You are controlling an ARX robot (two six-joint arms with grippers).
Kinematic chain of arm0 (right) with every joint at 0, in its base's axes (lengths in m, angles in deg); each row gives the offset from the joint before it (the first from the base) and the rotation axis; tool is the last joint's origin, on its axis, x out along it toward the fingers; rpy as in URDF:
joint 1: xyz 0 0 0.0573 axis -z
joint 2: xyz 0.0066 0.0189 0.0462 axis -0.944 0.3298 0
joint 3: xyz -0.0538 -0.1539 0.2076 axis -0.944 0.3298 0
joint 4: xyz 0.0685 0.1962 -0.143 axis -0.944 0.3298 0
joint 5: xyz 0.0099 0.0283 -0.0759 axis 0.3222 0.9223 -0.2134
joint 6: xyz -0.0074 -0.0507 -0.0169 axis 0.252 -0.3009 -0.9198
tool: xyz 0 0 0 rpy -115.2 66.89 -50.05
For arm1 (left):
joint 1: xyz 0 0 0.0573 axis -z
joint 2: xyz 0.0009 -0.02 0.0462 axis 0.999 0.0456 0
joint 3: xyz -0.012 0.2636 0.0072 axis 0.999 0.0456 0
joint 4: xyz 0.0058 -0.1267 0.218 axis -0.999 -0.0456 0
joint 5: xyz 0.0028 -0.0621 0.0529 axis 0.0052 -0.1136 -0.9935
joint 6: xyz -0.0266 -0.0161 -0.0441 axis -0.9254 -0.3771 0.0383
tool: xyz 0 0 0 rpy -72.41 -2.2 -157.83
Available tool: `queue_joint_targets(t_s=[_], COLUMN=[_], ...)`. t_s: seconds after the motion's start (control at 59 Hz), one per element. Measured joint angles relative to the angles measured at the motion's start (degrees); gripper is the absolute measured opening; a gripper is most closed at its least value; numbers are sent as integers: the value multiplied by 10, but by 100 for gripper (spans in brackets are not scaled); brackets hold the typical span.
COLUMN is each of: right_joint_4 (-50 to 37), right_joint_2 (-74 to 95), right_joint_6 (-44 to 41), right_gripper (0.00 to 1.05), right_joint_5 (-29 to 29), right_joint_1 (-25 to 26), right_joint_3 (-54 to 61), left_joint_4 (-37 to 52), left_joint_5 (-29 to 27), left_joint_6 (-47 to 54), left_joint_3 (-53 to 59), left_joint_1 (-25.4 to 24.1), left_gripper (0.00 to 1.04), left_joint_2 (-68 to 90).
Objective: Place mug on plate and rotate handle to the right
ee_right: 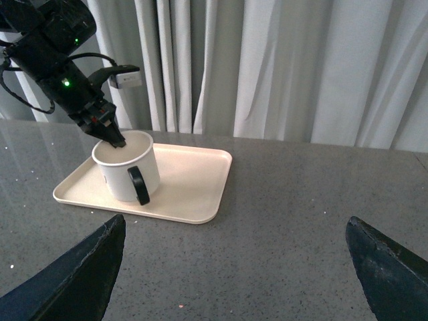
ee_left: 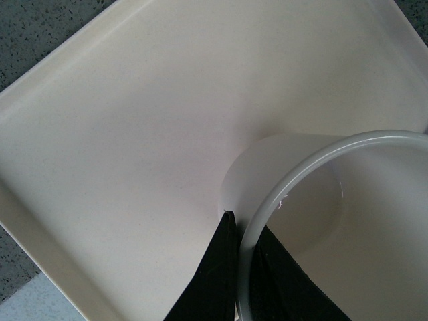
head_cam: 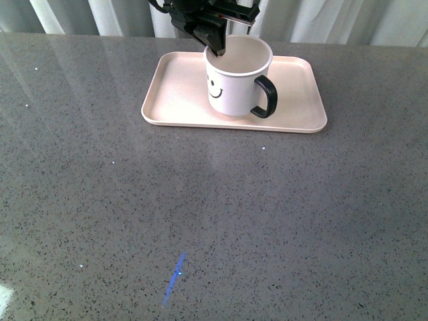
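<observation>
The left gripper [head_cam: 217,48] comes down from above and pinches the mug [head_cam: 234,80] by its rim. One finger [ee_left: 287,287] is inside the cup and one is outside, tight on the wall. That hold lets it turn the mug like a knob. The mug stands right under the gripper, on the plate [head_cam: 174,100]. The handle [head_cam: 266,97] is across the cup from the pinch, so nothing blocks it. The right gripper [ee_right: 234,267] is spread apart, holding nothing, well away from the mug.
</observation>
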Motion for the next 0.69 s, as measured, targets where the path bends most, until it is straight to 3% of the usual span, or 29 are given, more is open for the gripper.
queue_joint_targets(t_s=[0.322, 0.695], right_joint_4=[0, 0], right_joint_2=[0, 0], right_joint_6=[0, 0], right_gripper=[96, 96], right_joint_5=[0, 0], right_joint_1=[0, 0], right_joint_3=[0, 0], left_joint_4=[-76, -85], left_joint_5=[1, -4], left_joint_6=[3, 10], left_joint_3=[-142, -172], left_joint_1=[0, 3], left_gripper=[2, 2], left_joint_2=[82, 95])
